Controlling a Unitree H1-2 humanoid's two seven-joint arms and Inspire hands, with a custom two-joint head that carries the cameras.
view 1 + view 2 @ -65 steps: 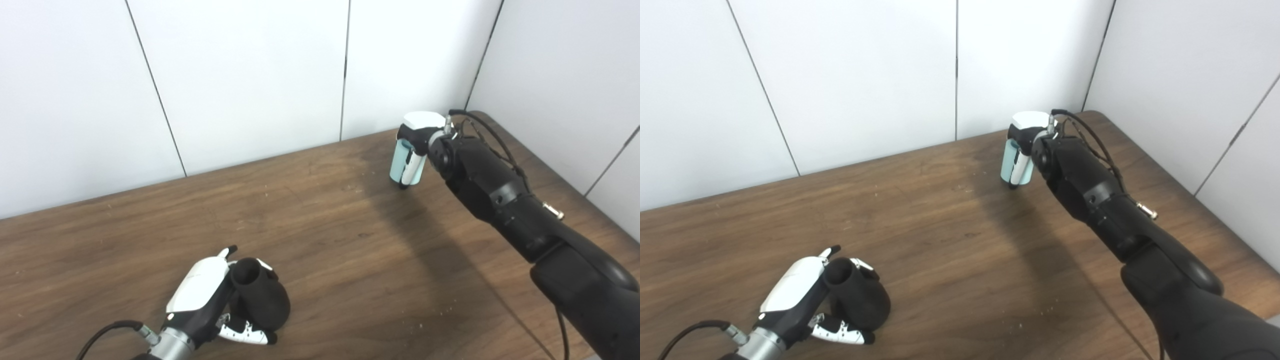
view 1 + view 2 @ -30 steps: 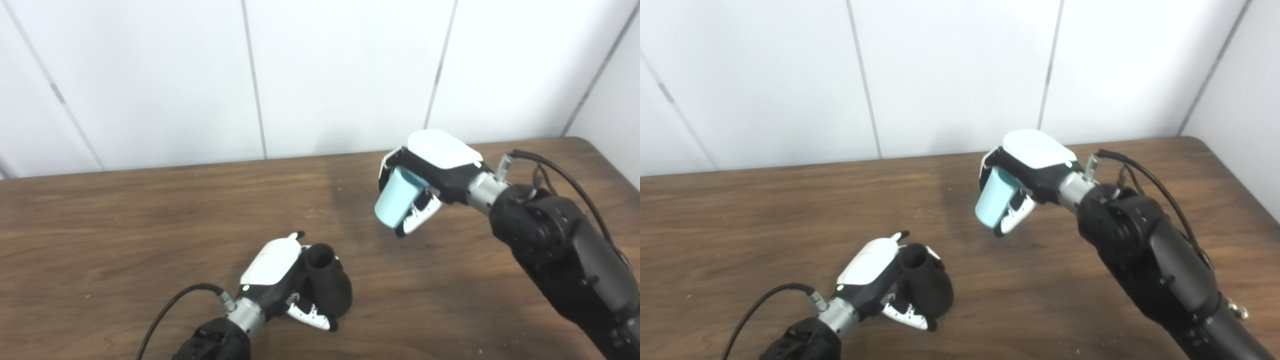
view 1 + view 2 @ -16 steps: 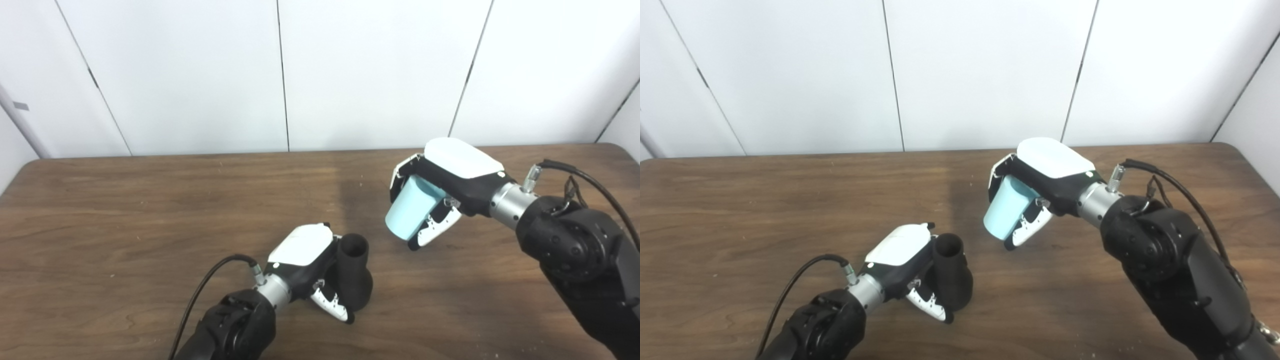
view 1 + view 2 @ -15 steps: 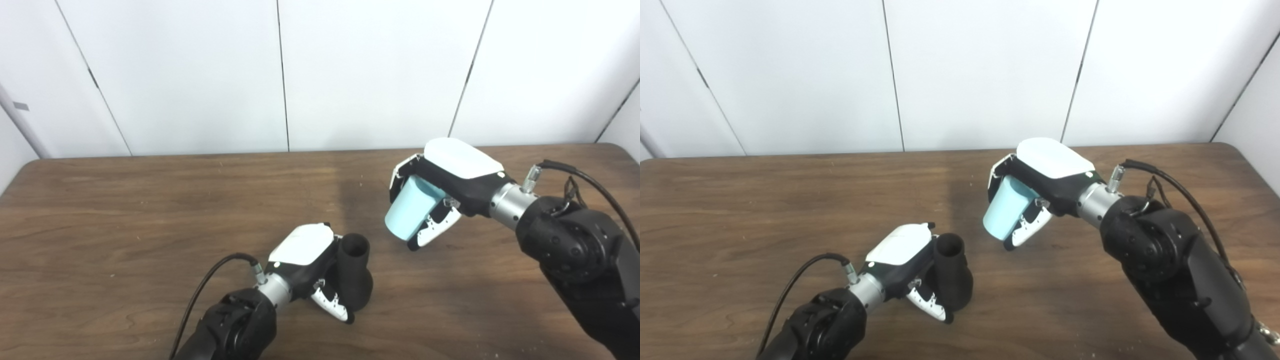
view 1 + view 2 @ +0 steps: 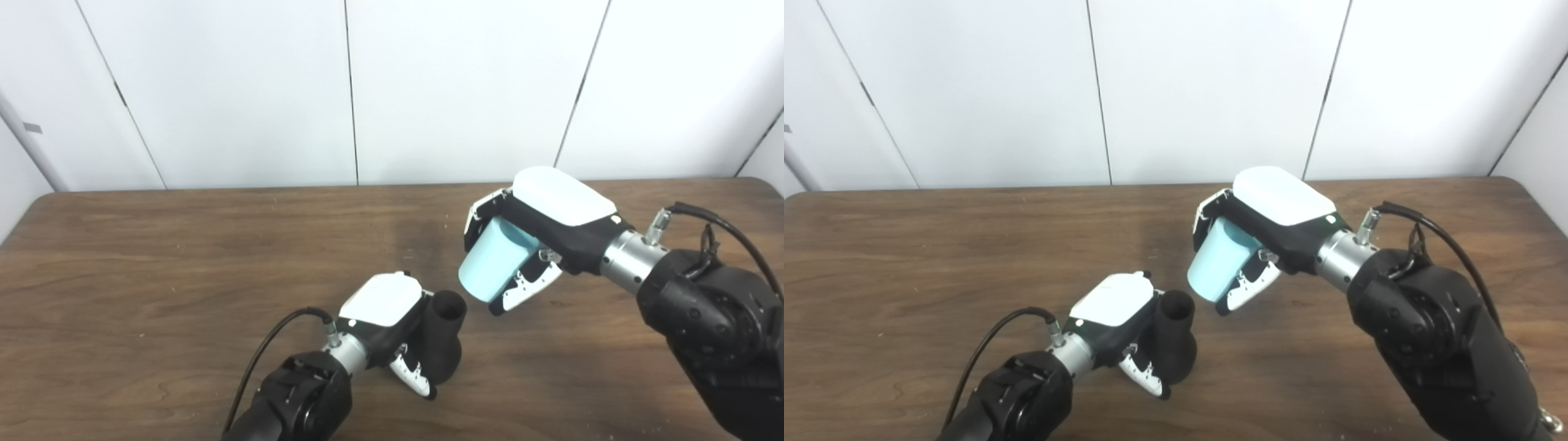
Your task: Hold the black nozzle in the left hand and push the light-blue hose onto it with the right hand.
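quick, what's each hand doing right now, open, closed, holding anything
Left hand: shut on the black nozzle.
Right hand: shut on the light-blue hose, not yet on the nozzle.

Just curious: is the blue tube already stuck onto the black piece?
No, the light-blue hose hangs apart from the black nozzle.

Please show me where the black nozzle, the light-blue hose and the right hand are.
black nozzle point(image 5: 442, 349): left eye view, on its flared body.
light-blue hose point(image 5: 490, 260): left eye view, on its side wall.
right hand point(image 5: 1268, 229): right eye view, on its middle.

Matt black nozzle; smooth light-blue hose — dark wood-grain table
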